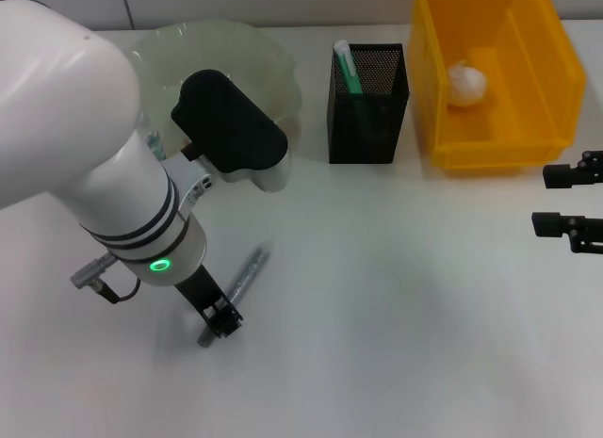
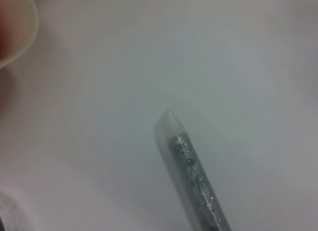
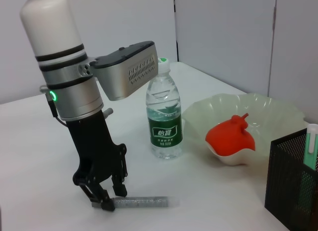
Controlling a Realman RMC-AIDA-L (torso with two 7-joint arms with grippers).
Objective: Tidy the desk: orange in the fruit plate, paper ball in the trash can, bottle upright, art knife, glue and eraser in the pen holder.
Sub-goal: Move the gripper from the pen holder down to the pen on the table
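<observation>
- The left gripper (image 1: 223,322) is low at the white table (image 1: 396,297), its fingers part open around one end of the glitter glue stick (image 3: 141,202), which lies flat on the surface.
- From the fingers (image 3: 107,201), the tube runs out along the table toward the black mesh pen holder (image 1: 367,104); the holder stands well beyond the gripper and has a green-and-white item in it.
- Just behind the left gripper, the water bottle (image 3: 164,114) stands upright with its cap on; its green label carries white Chinese characters.
- Beyond the bottle, the pale fruit plate (image 3: 258,116) holds the orange-red fruit (image 3: 231,136).
- The paper ball (image 1: 465,84) lies in the yellow bin (image 1: 546,61), past the pen holder.
- The right gripper (image 1: 565,201) hovers far across the table, near the bin, jaws apart and empty.
</observation>
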